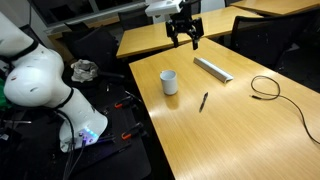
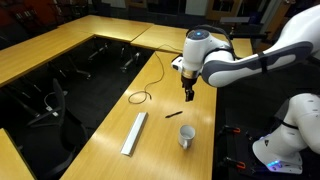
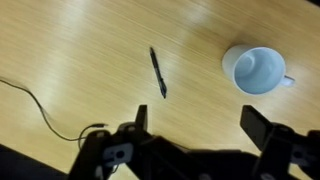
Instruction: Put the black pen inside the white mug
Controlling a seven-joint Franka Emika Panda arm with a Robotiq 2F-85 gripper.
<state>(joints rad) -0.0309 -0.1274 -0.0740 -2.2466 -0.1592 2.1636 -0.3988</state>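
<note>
The black pen [image 1: 203, 101] lies flat on the wooden table, also seen in an exterior view [image 2: 174, 114] and the wrist view [image 3: 157, 72]. The white mug [image 1: 170, 82] stands upright and empty beside it; it also shows in an exterior view [image 2: 187, 136] and in the wrist view [image 3: 256, 70]. My gripper [image 1: 184, 36] hangs high above the table, open and empty, well clear of pen and mug. It shows in an exterior view [image 2: 188, 93] and in the wrist view [image 3: 198, 125], where its fingers are spread wide with bare table between them.
A grey-silver bar [image 1: 212, 68] lies on the table beyond the mug, also in an exterior view [image 2: 134, 132]. A looped black cable [image 1: 266, 88] lies further along, also in an exterior view [image 2: 146, 92]. The table edge [image 1: 140, 100] drops to a dark floor with chairs.
</note>
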